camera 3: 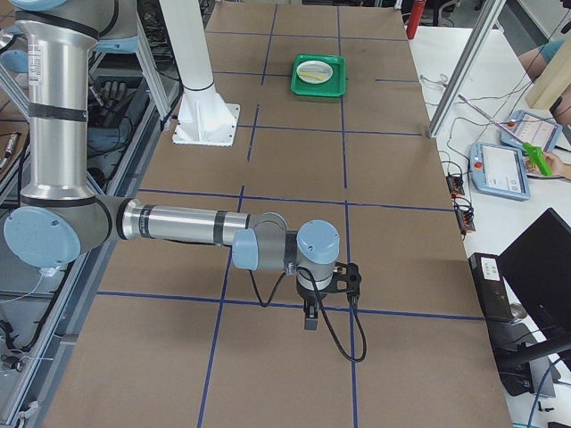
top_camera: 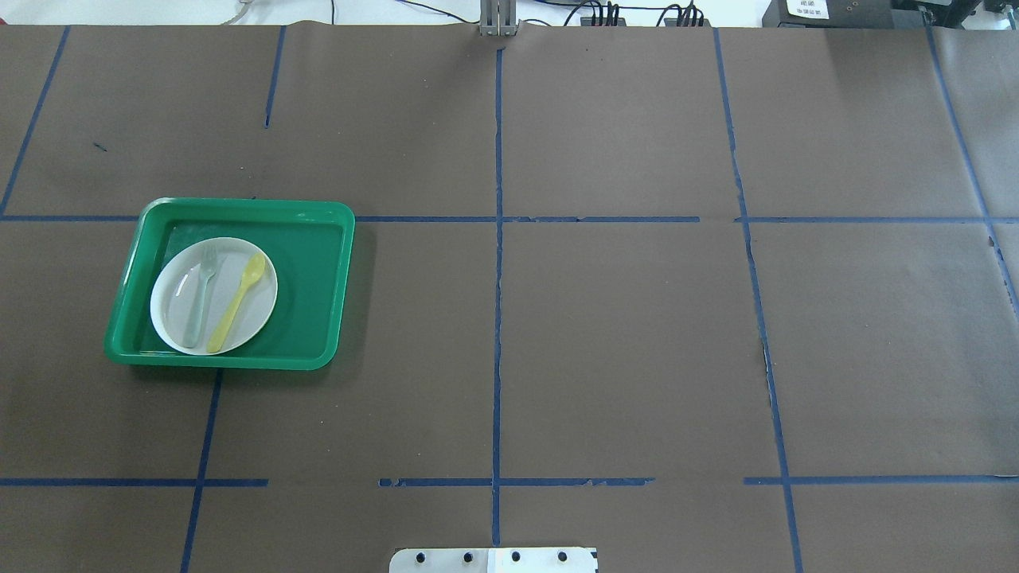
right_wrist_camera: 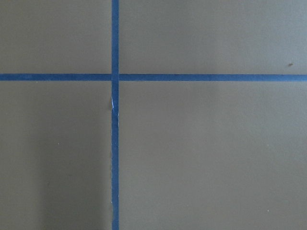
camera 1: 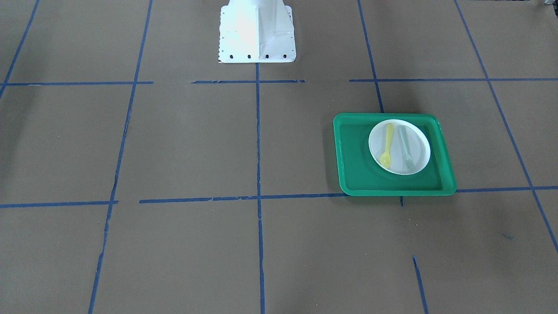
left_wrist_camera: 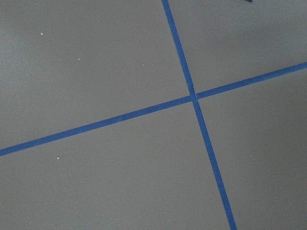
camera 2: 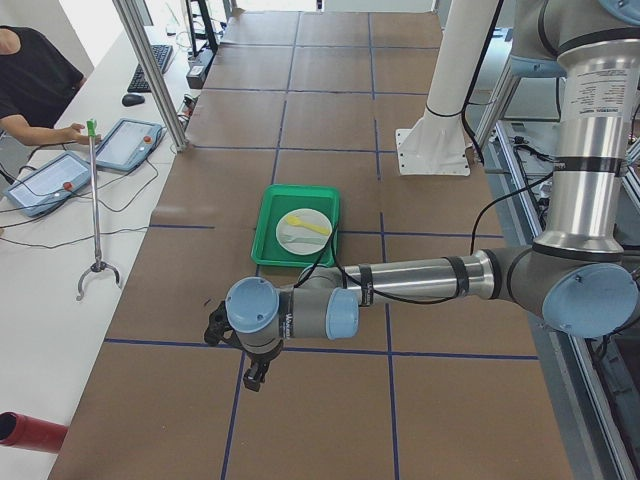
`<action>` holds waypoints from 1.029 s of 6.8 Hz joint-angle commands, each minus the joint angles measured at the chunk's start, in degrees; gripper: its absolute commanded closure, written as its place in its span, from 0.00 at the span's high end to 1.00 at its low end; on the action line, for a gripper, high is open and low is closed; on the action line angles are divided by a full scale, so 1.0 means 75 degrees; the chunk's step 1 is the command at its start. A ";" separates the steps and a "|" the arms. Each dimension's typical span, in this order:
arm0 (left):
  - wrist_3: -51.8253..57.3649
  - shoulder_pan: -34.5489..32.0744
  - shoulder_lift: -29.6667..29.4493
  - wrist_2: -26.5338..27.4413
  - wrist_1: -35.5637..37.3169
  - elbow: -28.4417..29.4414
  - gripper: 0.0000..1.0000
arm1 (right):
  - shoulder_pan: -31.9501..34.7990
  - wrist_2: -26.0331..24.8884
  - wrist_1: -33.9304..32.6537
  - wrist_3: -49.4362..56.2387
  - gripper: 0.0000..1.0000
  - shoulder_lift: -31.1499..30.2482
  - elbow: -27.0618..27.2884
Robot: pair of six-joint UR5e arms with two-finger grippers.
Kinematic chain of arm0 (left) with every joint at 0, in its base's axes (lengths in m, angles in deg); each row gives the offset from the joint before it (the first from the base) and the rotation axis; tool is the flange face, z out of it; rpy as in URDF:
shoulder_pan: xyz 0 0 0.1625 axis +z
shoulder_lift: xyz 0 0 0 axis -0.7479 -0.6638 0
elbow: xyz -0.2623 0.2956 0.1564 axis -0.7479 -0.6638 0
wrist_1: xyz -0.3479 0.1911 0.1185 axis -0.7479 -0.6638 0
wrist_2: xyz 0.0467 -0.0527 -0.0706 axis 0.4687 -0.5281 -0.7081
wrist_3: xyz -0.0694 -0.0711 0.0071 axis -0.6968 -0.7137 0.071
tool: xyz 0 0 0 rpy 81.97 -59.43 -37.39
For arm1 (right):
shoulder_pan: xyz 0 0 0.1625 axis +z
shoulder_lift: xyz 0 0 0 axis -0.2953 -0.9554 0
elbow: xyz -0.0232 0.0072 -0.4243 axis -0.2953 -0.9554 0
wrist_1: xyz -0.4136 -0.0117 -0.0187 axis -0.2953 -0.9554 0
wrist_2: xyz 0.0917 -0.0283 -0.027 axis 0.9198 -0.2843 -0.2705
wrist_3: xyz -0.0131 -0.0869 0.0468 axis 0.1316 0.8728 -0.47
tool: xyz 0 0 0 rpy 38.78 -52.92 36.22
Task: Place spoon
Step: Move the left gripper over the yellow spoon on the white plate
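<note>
The yellow spoon (camera 1: 387, 146) lies on the white plate (camera 1: 397, 168) inside the green tray (camera 1: 392, 191), next to a pale grey-green fork (camera 1: 406, 148). In the overhead view the spoon (top_camera: 237, 302) lies right of the fork (top_camera: 199, 298) on the plate (top_camera: 256, 314), in the tray (top_camera: 231, 362) at the left. My left gripper (camera 2: 213, 327) shows only in the exterior left view, far from the tray (camera 2: 268, 235). My right gripper (camera 3: 350, 276) shows only in the exterior right view, far from the tray (camera 3: 318, 87). Both are open.
Brown paper with blue tape lines covers the table. A white post stands at the table's edge. Both wrist views show only paper and tape crossings. Operators, tablets (camera 2: 128, 143) and a grabber stick (camera 2: 95, 200) are along the far side.
</note>
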 commanded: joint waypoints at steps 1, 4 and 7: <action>-0.0180 0.0009 0.0079 -0.0044 0.0362 -0.0079 1.00 | 0.0000 0.0000 0.0000 0.0000 1.00 0.0000 0.0003; -0.0288 -0.0014 -0.0215 0.0120 0.1093 -0.0325 1.00 | 0.0000 0.0000 0.0000 0.0000 1.00 0.0000 0.0003; -0.2483 0.0334 0.0408 0.0096 -0.0683 -0.0780 1.00 | 0.0000 0.0000 0.0000 0.0000 1.00 0.0000 -0.0009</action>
